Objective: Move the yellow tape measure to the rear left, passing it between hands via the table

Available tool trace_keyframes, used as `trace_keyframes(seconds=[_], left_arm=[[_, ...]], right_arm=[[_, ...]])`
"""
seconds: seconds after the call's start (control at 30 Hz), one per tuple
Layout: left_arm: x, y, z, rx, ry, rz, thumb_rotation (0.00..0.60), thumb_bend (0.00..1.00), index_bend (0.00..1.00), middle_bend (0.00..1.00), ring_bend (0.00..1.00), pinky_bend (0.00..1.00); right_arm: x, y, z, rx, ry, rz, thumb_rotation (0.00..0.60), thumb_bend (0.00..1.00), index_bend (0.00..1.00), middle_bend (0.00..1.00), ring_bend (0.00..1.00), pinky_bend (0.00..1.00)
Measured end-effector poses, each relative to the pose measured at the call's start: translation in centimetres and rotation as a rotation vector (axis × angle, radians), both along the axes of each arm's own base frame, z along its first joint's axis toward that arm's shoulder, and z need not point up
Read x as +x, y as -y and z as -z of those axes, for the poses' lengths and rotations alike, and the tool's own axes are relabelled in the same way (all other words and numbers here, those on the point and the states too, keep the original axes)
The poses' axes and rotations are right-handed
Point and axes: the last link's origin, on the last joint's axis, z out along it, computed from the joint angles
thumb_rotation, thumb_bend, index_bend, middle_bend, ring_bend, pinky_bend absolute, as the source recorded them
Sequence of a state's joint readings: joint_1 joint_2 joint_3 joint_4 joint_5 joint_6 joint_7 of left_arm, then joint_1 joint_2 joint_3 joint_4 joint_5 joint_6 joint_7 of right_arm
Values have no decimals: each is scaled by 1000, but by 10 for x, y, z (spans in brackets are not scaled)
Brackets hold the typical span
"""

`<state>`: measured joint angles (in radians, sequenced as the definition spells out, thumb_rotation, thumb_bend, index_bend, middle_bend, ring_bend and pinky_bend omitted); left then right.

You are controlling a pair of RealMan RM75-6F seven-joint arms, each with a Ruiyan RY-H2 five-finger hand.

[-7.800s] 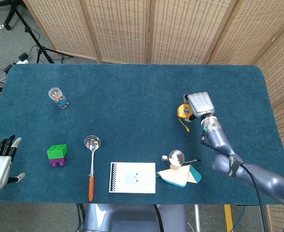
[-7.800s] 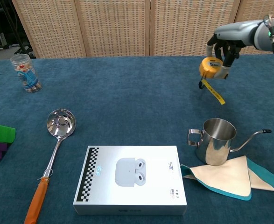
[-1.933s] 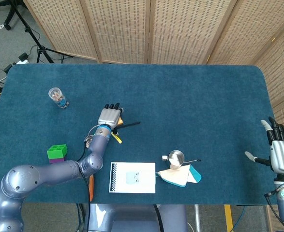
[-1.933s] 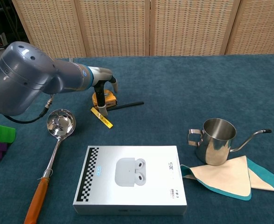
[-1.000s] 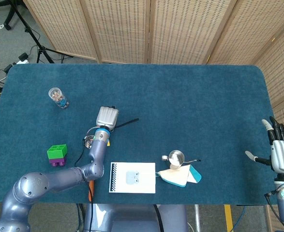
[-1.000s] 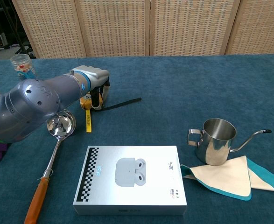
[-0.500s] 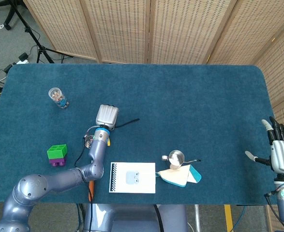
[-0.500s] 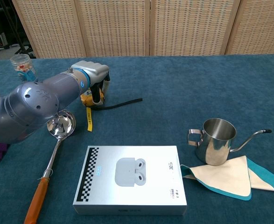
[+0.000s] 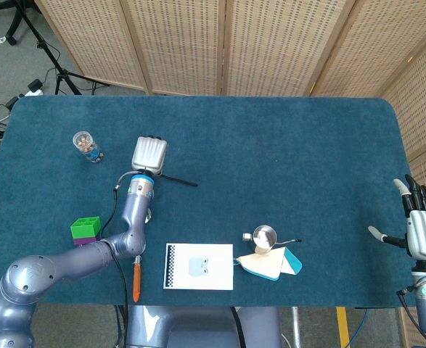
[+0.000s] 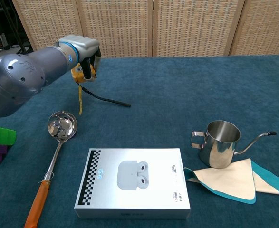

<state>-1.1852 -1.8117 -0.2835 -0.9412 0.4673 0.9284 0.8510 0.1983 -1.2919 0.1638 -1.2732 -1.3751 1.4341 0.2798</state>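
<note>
My left hand [image 9: 149, 154] [image 10: 80, 49] grips the yellow tape measure [image 10: 80, 72] and holds it above the table, left of centre. In the head view the hand hides the case. A yellow strip of tape [image 10: 80, 100] hangs down from it, and a black strap [image 9: 179, 180] [image 10: 108, 100] trails from it onto the blue table [image 9: 271, 145]. My right hand [image 9: 419, 229] hangs open off the table's right edge, holding nothing, and shows only in the head view.
A small jar [image 9: 87, 146] [image 10: 25, 73] stands at the rear left. A green and purple block [image 9: 86, 233], a ladle [image 10: 58, 142], a white earbuds box [image 10: 132, 183], a steel pitcher [image 10: 218, 142] and a folded cloth [image 10: 234, 180] line the front.
My left hand has taken over the tape measure from my right hand and carried it to the left. The strap drags after it. The right hand has let go of the tape measure, opened and moved away.
</note>
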Motion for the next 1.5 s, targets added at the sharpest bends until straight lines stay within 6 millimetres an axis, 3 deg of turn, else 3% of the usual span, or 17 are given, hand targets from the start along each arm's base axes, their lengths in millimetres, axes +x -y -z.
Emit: trace_keyframes(seconds=[0.3, 0.8, 1.5], left_arm=[[-22, -21, -37, 33, -10, 18, 600, 384, 822, 470, 517, 518], [-67, -58, -80, 86, -52, -38, 600, 385, 822, 470, 517, 518], [-73, -89, -109, 125, -117, -33, 600, 386, 822, 470, 516, 518]], right_arm=[[-2, 1, 1, 9, -8, 14, 600, 105, 78, 0, 0, 0], [-11, 6, 4, 19, -39, 71, 600, 105, 78, 0, 0, 0], [-24, 13, 5, 17, -59, 134, 600, 105, 78, 0, 0, 0]])
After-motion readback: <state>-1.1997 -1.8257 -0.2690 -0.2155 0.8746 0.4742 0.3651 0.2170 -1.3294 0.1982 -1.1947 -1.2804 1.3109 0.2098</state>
